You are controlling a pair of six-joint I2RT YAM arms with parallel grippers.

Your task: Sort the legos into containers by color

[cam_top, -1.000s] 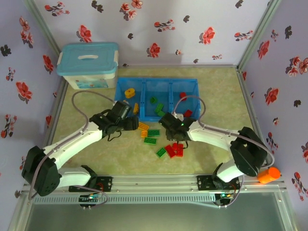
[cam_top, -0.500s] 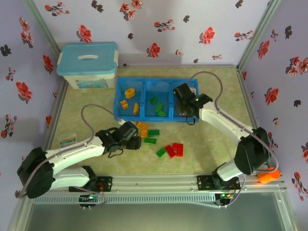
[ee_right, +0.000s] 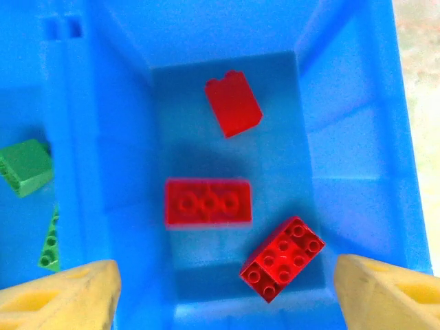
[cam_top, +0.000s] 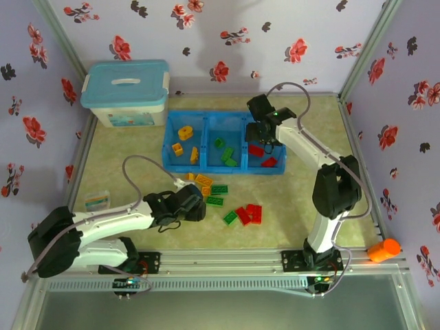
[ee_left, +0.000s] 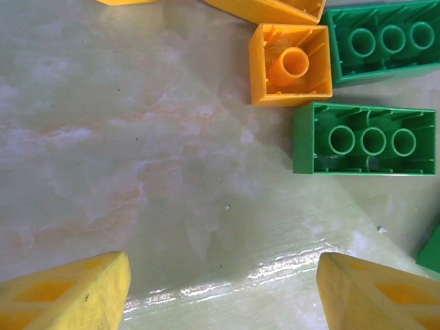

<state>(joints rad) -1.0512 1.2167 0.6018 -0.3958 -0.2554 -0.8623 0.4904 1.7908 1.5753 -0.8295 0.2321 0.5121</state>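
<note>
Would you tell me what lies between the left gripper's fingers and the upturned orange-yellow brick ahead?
Only bare table, seen in the left wrist view, between the left gripper and the orange-yellow brick; a green brick lies beside that stretch.

1. Walls (cam_top: 275, 27): pale lilac, printed with red and black flowers; stood on three sides.
2. Tabletop (cam_top: 289, 206): marbled beige-green, glossy under even light.
3. Rail (cam_top: 220, 258): aluminium, ran along near edge.

Green lego (ee_left: 432, 254) cut off, R edge.
</note>
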